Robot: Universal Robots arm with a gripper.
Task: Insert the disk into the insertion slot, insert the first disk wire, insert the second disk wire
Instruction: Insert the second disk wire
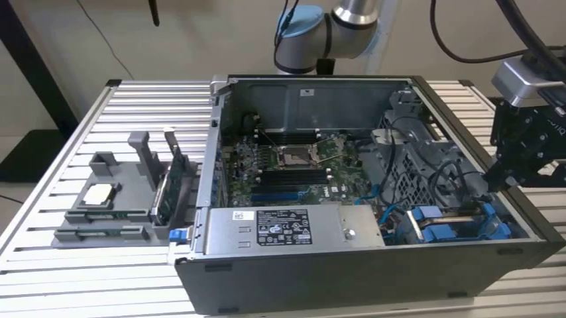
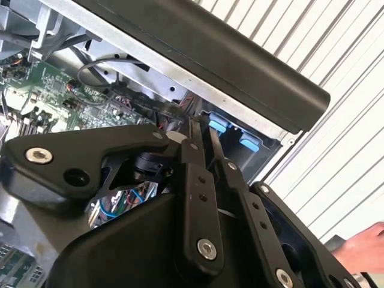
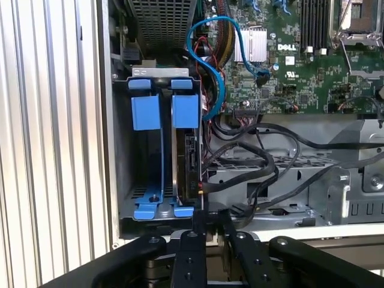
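Over the edge of the open case at the exterior view's right, the black gripper hangs, fingers drawn nearly together (pinching anything? I cannot tell). Just beyond, the disk stands on edge inside the blue-railed insertion slot; farther out lies the ribbed metal table.

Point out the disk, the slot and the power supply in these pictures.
disk (image 3: 191, 165): first wrist view, on its dark exposed end.
slot (image 3: 162, 72): first wrist view, on its grey metal rim.
power supply (image 1: 345, 232): exterior view, on bare metal beside its label.
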